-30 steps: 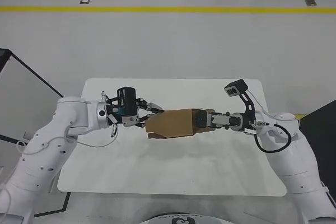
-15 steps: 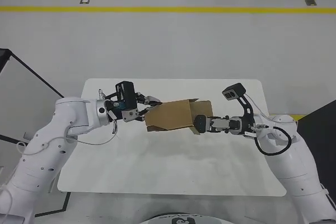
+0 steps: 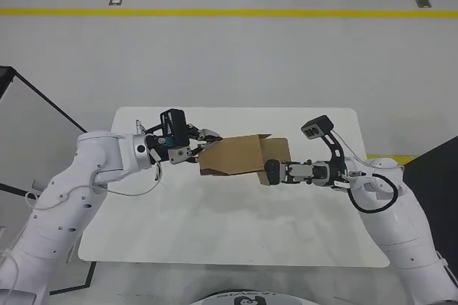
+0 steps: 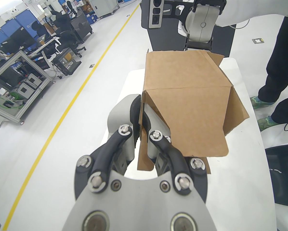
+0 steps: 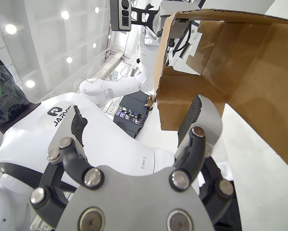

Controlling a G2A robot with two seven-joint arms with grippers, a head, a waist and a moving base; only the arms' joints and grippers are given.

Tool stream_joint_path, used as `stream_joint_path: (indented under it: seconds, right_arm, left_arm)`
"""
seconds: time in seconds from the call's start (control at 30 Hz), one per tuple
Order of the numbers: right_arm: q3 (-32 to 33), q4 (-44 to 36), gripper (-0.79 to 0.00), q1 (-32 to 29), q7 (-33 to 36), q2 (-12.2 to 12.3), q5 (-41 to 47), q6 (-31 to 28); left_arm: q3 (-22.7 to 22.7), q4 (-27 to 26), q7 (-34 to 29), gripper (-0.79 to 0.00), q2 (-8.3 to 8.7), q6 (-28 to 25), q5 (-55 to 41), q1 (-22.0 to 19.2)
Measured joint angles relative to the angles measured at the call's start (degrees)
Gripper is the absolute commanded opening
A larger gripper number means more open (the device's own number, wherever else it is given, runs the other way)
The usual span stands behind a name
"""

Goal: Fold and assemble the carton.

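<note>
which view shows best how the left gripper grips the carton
The left wrist view: the left gripper is shut on a flap edge of the carton, seen close up. The top view shows the gripper at the carton's end, with the pinch too small to judge. The right wrist view shows the carton's open inside.

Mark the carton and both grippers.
carton (image 3: pixel 237 155): top view, upper brown panel.
left gripper (image 4: pixel 141 118): left wrist view, between fingertips shut on carton.
right gripper (image 5: pixel 135 111): right wrist view, between open fingertips.
</note>
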Motion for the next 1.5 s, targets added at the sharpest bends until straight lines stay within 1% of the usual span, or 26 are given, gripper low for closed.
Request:
stream_joint_path:
  seconds: [0.13,0.57,0.8,0.83,0.87,0.9,1.03,1.17,1.3,1.5]
  right_arm:
    - [-0.4,0.2,0.000,0.1,0.0,0.0,0.4,0.1]
    - [0.5,0.6,0.000,0.5,-0.1,0.3,0.1,0.2]
    - [0.0,1.1,0.000,1.4,0.4,0.4,-0.3,0.5]
    - [-0.2,1.2,-0.012,1.6,0.4,0.4,-0.4,0.5]
    - [-0.5,1.4,-0.062,1.9,0.5,0.3,-0.5,0.5]
    - [-0.7,1.6,-0.077,2.1,0.5,0.3,-0.6,0.5]
    - [-1.5,2.2,-0.083,3.0,0.5,0.2,-1.7,0.0]
    - [-2.2,2.4,-0.108,3.7,0.3,0.2,-2.8,-1.0]
    - [-2.6,2.4,-0.157,4.2,0.1,0.2,-3.8,-1.9]
    - [-2.8,2.0,-0.185,4.6,-0.5,0.3,-7.1,-4.2]
  left_arm:
    - [-0.1,0.0,-0.1,-0.785,-0.11,0.0,0.3,0.0]
    - [0.2,-0.3,0.4,-0.785,-0.34,-3.3,1.9,0.1]
    - [0.5,-0.8,0.0,-0.785,-0.49,-3.7,2.2,0.3]
    - [0.5,-0.9,-0.1,-0.785,-0.51,-3.7,2.2,0.4]
    - [0.5,-1.1,-0.1,-0.785,-0.53,-3.7,2.2,0.5]
    - [0.5,-1.2,-0.1,-0.785,-0.54,-3.8,2.1,0.5]
    - [0.2,-1.4,-0.2,-0.785,-0.55,-4.1,1.9,0.8]
    - [-0.1,-1.5,-0.4,-0.785,-0.55,-4.5,1.6,1.1]
    - [-0.1,-1.5,-0.4,-0.785,-0.59,-5.1,0.9,1.2]
    - [0.1,-1.2,-1.0,-0.785,-0.69,-6.3,-1.0,1.1]
